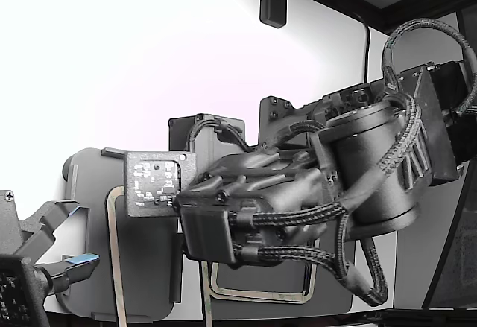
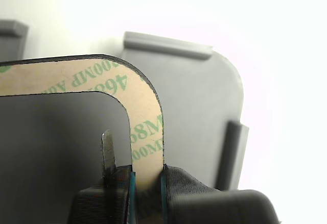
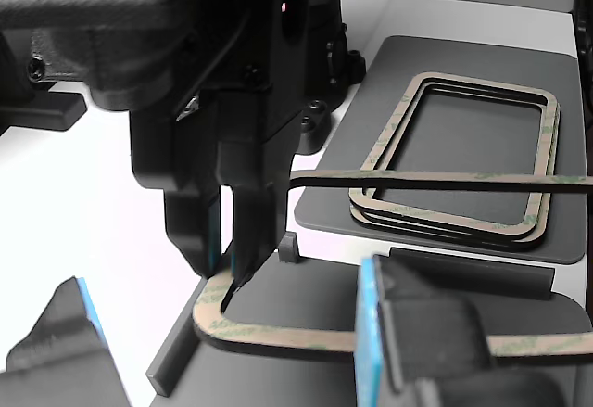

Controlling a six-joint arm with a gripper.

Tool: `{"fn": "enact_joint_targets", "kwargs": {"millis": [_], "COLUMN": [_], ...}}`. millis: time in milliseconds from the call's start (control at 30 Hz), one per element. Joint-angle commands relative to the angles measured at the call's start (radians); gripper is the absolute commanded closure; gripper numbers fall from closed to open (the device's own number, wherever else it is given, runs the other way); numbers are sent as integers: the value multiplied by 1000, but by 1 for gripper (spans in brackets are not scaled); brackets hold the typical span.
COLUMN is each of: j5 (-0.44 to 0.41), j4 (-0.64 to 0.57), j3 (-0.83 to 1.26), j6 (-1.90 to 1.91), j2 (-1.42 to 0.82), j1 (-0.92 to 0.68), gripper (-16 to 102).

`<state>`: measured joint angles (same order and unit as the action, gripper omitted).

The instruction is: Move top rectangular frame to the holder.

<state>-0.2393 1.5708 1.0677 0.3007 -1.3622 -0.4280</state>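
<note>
My gripper [image 3: 229,273] is shut on one corner of the top rectangular frame [image 3: 278,337], a thin tan ring with faint green print. In the wrist view the fingers [image 2: 176,183] pinch the frame's [image 2: 145,132] edge beside its rounded corner. The frame hangs over the holder [image 3: 306,307], a grey plate with raised tabs [image 2: 168,44] on its edges. The gripped side is held up clear of the plate. In the exterior view the frame [image 1: 113,252] shows as thin tan strips across the holder [image 1: 93,215], with my fingertips hidden behind the arm.
A stack of matching frames [image 3: 454,217] lies on a dark flat mat [image 3: 445,64] beside the holder, and also shows as a stack [image 1: 261,295] in the exterior view. A second gripper with blue pads [image 3: 369,333] stands open close by the holder [image 1: 56,249].
</note>
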Motion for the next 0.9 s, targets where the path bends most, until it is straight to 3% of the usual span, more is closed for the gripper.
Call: {"fn": "enact_joint_targets", "kwargs": {"millis": [0,467,867], "j5": [-11,51,44], "j4": [0,-11,-35], "j3": [-55,-21,15], "j6": [29,55,28], "j2": [3,32,41], "j1": [25,100,118], "gripper": [97,97,97]}}
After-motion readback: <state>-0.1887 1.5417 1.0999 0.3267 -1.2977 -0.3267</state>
